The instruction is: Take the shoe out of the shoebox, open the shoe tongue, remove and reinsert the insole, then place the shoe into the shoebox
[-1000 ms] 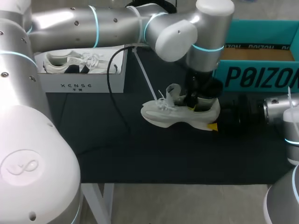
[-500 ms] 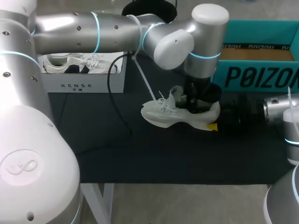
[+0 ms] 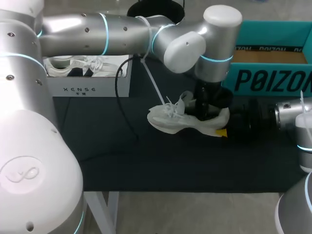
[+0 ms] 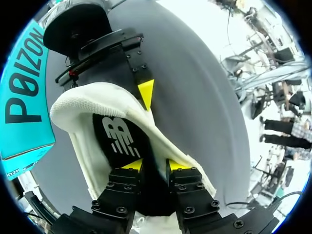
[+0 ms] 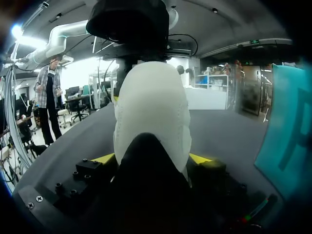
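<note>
Now right gripper (image 5: 152, 158) clamps the heel of the white shoe (image 3: 171, 123); left gripper (image 4: 155, 165) sits inside over the insole (image 4: 114, 137), grip unclear.

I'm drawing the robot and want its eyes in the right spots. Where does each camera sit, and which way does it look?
Head view: high behind the robot, looking down on the table; the left arm and right arm show.
Left wrist view: on the left wrist, looking down into the shoe; the left gripper shows.
Right wrist view: on the right wrist, looking level at the shoe's heel; the right gripper shows, clamped on it.
Shared: all three see the shoe.
</note>
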Tool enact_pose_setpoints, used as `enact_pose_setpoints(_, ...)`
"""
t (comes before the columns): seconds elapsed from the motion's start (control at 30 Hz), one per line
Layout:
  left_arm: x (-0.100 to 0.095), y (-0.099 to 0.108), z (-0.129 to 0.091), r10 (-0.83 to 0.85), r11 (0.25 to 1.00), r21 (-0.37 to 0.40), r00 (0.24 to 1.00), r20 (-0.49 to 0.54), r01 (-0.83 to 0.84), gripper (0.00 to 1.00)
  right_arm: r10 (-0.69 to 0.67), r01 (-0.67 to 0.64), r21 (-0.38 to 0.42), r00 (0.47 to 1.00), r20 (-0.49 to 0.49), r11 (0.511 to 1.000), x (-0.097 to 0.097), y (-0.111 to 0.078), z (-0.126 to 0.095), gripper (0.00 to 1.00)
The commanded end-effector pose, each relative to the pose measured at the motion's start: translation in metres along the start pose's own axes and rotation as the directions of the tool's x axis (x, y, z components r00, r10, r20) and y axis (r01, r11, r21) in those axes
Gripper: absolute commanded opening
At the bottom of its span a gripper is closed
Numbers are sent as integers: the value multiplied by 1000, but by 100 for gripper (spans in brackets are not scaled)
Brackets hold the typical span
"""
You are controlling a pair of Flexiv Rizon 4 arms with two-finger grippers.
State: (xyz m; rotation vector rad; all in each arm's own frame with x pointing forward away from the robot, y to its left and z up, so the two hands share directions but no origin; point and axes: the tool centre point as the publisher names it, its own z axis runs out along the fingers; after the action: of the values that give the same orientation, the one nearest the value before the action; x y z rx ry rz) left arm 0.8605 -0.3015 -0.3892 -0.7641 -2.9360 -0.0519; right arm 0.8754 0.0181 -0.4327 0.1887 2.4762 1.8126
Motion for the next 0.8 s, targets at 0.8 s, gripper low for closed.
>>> enact_pose_setpoints(0.8,-20,-2,39,-36,995,-88,992,122,46,0,2,-2,2,1000,2,1000,-1,-3,2,0)
